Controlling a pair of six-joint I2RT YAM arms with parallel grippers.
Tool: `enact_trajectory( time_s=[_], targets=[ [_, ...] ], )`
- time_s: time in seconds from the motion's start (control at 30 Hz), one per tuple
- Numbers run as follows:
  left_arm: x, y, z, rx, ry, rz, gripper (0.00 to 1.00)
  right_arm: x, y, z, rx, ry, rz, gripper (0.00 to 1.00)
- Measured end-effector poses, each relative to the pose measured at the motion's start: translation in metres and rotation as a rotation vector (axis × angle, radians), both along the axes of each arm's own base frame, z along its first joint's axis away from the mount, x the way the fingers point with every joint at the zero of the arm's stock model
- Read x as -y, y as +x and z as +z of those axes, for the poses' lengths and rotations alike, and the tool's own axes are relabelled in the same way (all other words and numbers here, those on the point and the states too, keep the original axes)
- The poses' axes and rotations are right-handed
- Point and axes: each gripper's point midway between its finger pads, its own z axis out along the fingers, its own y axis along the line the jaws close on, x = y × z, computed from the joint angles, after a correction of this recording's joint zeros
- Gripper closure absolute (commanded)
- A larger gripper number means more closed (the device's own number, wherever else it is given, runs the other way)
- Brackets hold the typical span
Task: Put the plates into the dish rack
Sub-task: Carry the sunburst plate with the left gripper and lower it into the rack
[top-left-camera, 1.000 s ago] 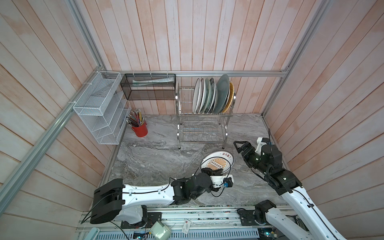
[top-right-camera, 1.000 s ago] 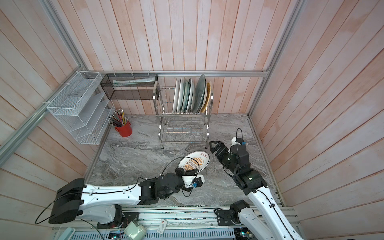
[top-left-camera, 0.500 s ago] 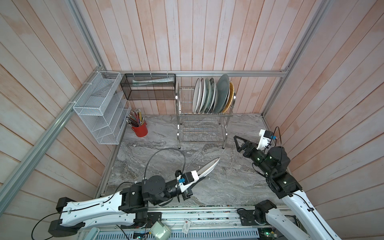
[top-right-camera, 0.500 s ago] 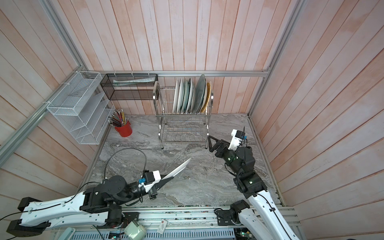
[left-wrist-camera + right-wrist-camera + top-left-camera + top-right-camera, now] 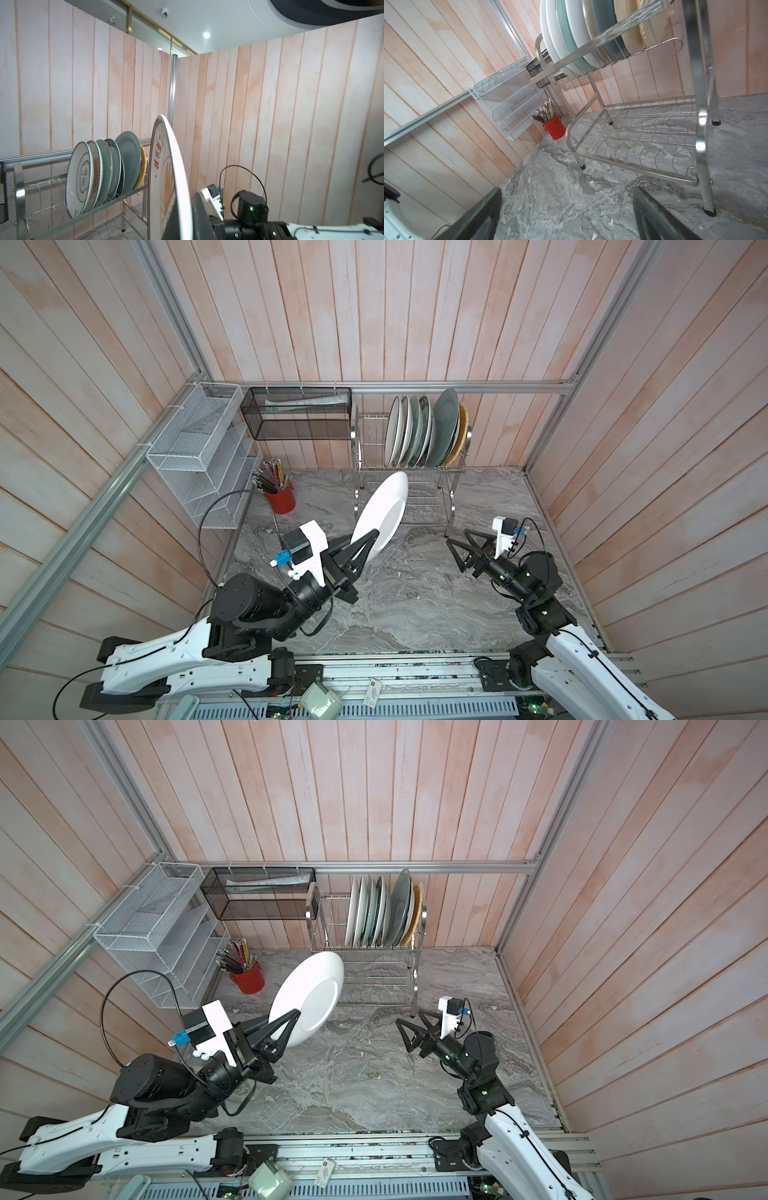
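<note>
My left gripper is shut on the lower rim of a white plate. The plate stands on edge in the air in front of the dish rack. Its orange sunburst face shows in the left wrist view. Several plates stand upright in the rack's upper tier; the lower tier holds nothing. My right gripper hovers open and holds nothing, above the marble by the rack's right legs.
A red pencil cup stands left of the rack. A white mesh organiser hangs on the left wall and a black mesh basket on the back wall. Wooden walls close in three sides.
The plate has come up off the table at the front and now stands on edge, higher and nearer the rack, carried by my left gripper. My right gripper has turned and shifted a little.
</note>
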Motion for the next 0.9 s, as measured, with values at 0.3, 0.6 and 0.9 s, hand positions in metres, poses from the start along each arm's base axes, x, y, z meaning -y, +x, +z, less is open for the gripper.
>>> enact_trajectory(
  time_s=[0.3, 0.6, 0.9],
  targets=[
    [0.022, 0.075, 0.035, -0.039, -0.016, 0.219, 1.0, -0.02, -0.029, -0.022, 0.114, -0.029, 0.107, 0.02],
    [0.015, 0.143, 0.061, -0.057, -0.025, 0.297, 1.0, -0.033, -0.03, -0.037, 0.13, -0.067, 0.144, 0.02],
    [0.005, 0.223, 0.059, -0.115, 0.011, 0.306, 1.0, -0.052, -0.037, -0.049, 0.158, -0.108, 0.212, 0.02]
  ],
)
